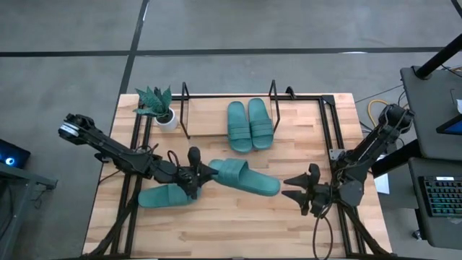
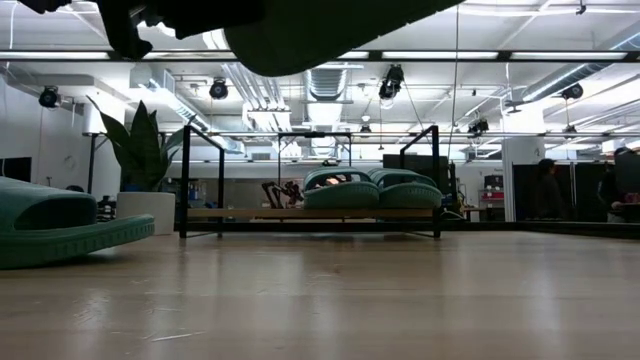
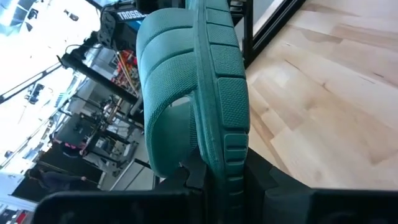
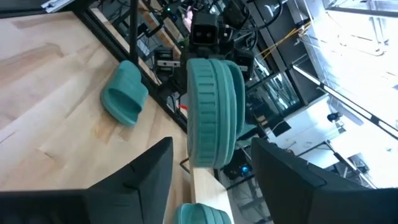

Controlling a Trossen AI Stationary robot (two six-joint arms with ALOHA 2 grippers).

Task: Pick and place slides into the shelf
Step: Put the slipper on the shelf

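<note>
The left gripper [image 1: 193, 175] has its fingers clamped on a slide's [image 1: 245, 177] end, lifted mid-desk. Held so far out, it may droop or slip before the shelf [image 1: 209, 133]. The right gripper's [image 1: 299, 189] fingers are apart.

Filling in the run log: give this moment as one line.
left end effector: shut on lifted slide | right end effector: open, waiting | shelf: two slides | table: one slide
</note>
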